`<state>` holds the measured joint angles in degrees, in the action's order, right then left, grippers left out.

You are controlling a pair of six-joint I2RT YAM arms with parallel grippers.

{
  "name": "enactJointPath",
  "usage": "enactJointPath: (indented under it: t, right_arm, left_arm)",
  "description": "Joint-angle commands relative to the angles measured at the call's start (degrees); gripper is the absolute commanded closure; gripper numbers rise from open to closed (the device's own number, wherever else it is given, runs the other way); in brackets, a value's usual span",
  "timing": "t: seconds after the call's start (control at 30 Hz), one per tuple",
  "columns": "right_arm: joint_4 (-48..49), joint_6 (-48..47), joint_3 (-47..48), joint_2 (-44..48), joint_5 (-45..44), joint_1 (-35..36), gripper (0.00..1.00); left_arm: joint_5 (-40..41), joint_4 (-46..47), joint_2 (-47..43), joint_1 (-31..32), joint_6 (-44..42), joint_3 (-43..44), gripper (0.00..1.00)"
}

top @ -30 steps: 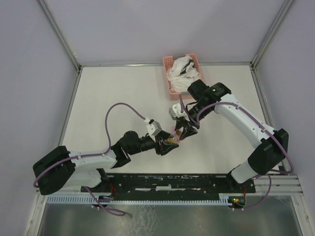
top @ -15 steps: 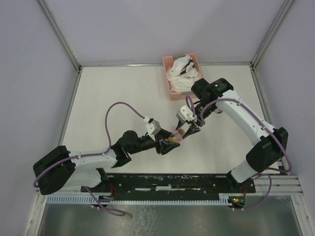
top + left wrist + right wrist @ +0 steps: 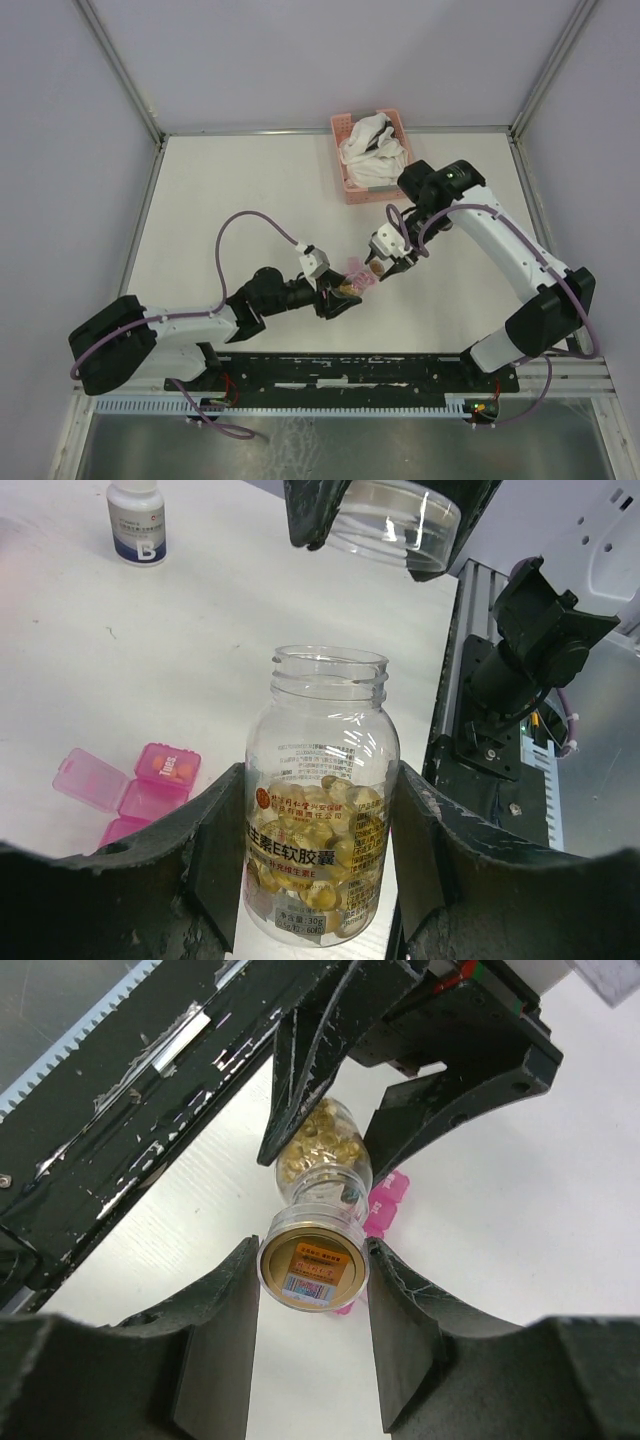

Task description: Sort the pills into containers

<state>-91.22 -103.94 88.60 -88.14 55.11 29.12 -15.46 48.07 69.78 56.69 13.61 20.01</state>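
Two grips seen: jar [image 3: 325, 695] with pills [image 3: 320, 835] held by left gripper [image 3: 318, 780]; lid [image 3: 312, 1272] pinched by right gripper [image 3: 313, 1258] near jar top. Containers [image 3: 150, 785] just beside jar. Jar best tipped slowly over them.

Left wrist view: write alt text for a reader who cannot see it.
The left gripper clamps an uncapped clear jar partly filled with yellow pills. Just above, the right gripper holds the jar's clear lid. On the white table behind are a pink pill box with open compartments and a white-capped bottle.
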Motion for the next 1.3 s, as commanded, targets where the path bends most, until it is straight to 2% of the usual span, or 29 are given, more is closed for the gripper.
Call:
enactJointPath:
  t: [0.0,0.1,0.17,0.27,0.37,0.5,0.63,0.8,1.13,1.27]
  right_arm:
    - [6.27,10.46,-1.29,2.52,-0.28,-2.05,0.74]
    - [23.6,32.44,-4.99,3.74,-3.99,-4.99,0.74]
    - [36.04,48.18,-9.2,4.71,-11.36,-6.11,0.73]
    - [48.61,63.16,-15.03,3.83,-22.75,-7.84,0.71]
    - [59.85,75.89,-18.56,0.23,-33.1,-10.42,0.63]
    - [66.45,78.97,-17.85,-7.26,-38.19,-13.36,0.62]
    - [65.32,78.95,-12.27,-15.95,-40.74,-14.18,0.6]
    - [63.86,80.08,-7.26,-21.98,-41.84,-14.15,0.55]
    - [63.09,81.92,-5.36,-24.09,-42.89,-14.14,0.28]
    - [61.99,82.74,-5.91,-21.01,-39.84,-14.45,0.25]
  left_arm:
    - [1.15,2.48,-1.99,-0.25,2.3,-0.6,0.97]
    - [2.74,2.51,-3.15,-0.23,2.34,-1.63,0.97]
    - [4.32,3.14,-4.25,-0.2,2.36,-2.76,0.97]
    - [6.92,5.5,-5.89,-0.23,2.81,-4.87,0.97]
    - [8.29,8.26,-7.05,-0.19,3.35,-6.54,0.97]
    - [8.82,11.6,-7.84,-0.25,4.09,-7.72,0.97]
    - [9.57,13.18,-8.86,-0.22,4.45,-8.55,0.97]
    - [10.53,14.29,-9.25,-0.26,4.57,-9.24,0.97]
    - [10.89,15.22,-9.15,-0.2,4.65,-8.98,0.97]
    - [10.76,15.81,-8.9,-0.23,5.41,-8.83,0.97]
